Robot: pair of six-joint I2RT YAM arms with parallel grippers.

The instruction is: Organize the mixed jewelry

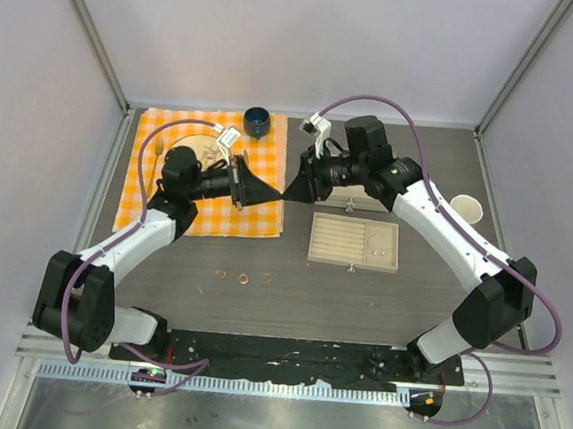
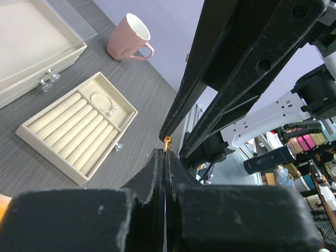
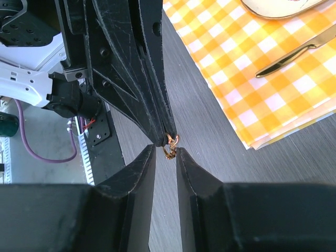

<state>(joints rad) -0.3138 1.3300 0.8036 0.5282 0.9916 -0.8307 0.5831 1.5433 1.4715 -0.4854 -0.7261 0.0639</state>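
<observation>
Down at the near side of the surface (image 1: pixel 379 303), small gold rings (image 1: pixel 244 279) lie loose in a row, and only the top view catches those. A little farther in, up in mid-air, the two arms meet tip to tip. Now the left gripper (image 2: pixel 165 153) is clenched on a tiny gold ring (image 2: pixel 167 140), pinched right at its fingertips. From above that piece is too small to see; the wrist cameras pick it out. Facing it, the right gripper (image 3: pixel 167 153) has its jaws apart, one on either side of that ring, with a sliver of gap showing.

To the right and a little nearer sits the beige ring tray (image 1: pixel 339 241), with the thin silver hoop (image 2: pixel 102 101) lying in its square end compartment, beside the padded rolls. Behind it is a larger beige box (image 2: pixel 31 47) under a clear lid; I can't make out what's inside. The right wrist alone shows a knife (image 3: pixel 294 51) on the orange checked cloth (image 3: pixel 252 79). At the right side is a pink mug (image 2: pixel 128 38), upright, and farthest back a dark blue cup (image 1: pixel 256 122).
</observation>
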